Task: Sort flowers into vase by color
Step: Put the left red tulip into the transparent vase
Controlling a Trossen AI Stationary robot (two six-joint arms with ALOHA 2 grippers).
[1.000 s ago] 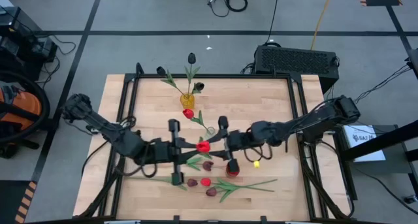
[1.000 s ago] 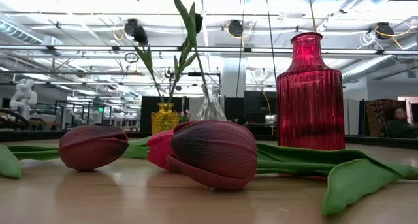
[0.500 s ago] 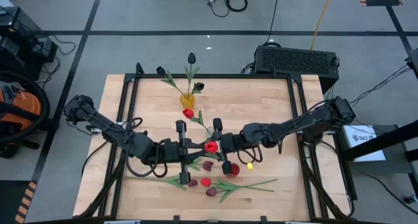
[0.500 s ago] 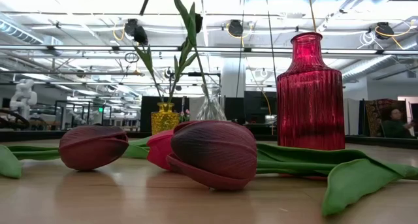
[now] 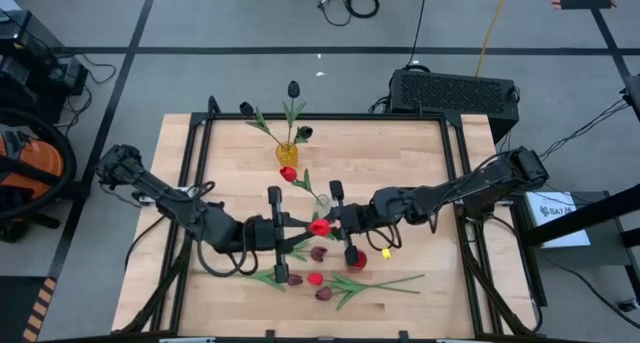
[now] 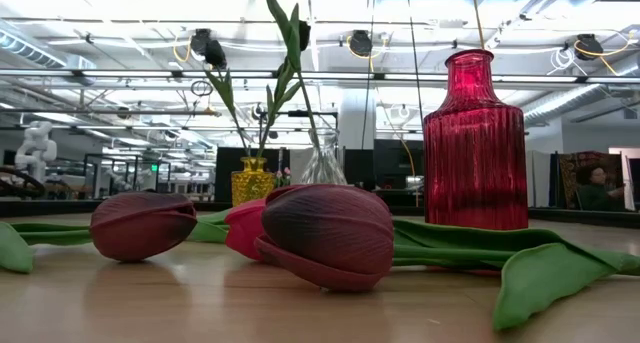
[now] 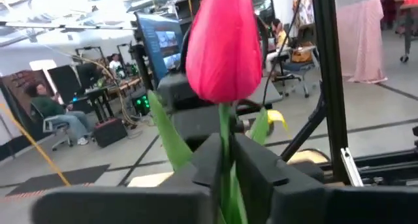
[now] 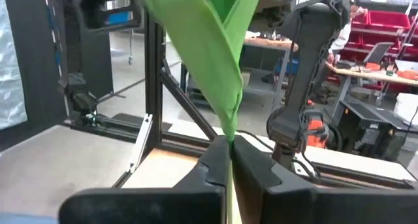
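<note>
- Both arms meet over the middle of the wooden surface, and between them they hold one red tulip above it.
- The left tool is pressed together on the tulip's green stem just below the bright red head; the head stands upright straight above the fingers.
- The right tool pinches the same flower lower down, where a long green leaf narrows into the stem; the leaf rises from between its fingers.
- From above, the red head sits right between the two tools, the left one to one side and the right one to the other.
- A small yellow vase stands near the far edge of the surface with dark-headed tulips in it.
- A clear glass vase stands just beyond the held flower, with a red tulip in it leaning toward the yellow vase.
- A red ribbed vase stands on the near half of the surface, just beside the right tool.
- Loose tulips lie on the near part of the surface: a maroon head, another maroon one beside it, and a red head among green leaves.
- Well beyond the surface, a person sits in the room.
</note>
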